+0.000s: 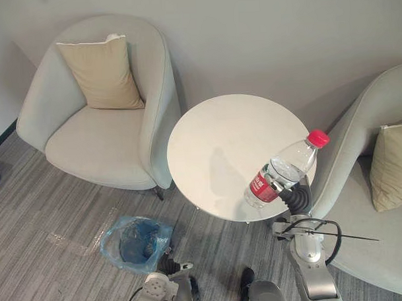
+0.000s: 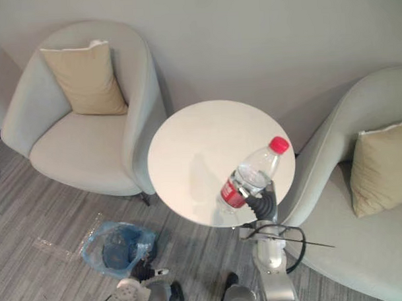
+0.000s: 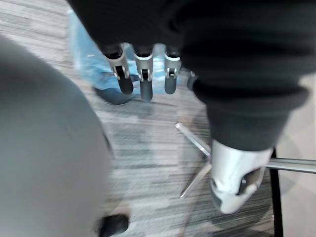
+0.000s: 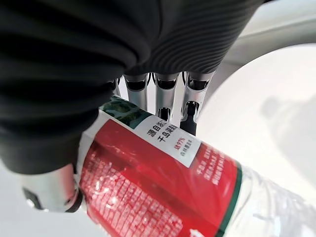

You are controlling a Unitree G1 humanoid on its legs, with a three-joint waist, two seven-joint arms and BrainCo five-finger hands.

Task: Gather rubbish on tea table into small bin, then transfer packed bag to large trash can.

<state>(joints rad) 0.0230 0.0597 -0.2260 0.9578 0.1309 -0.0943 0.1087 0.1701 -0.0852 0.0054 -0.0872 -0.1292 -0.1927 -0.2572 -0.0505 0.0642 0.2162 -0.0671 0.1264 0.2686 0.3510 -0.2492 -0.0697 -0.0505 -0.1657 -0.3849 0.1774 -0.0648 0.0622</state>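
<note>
Over the near right edge of the round white counter (image 1: 214, 137), the right hand (image 1: 293, 199) holds a tilted clear water bottle (image 1: 286, 170), its fingers (image 4: 165, 96) curled round the red label. The left hand (image 3: 143, 81) hangs low with fingers relaxed, near the blue-bagged small bin (image 1: 135, 240) on the floor.
</note>
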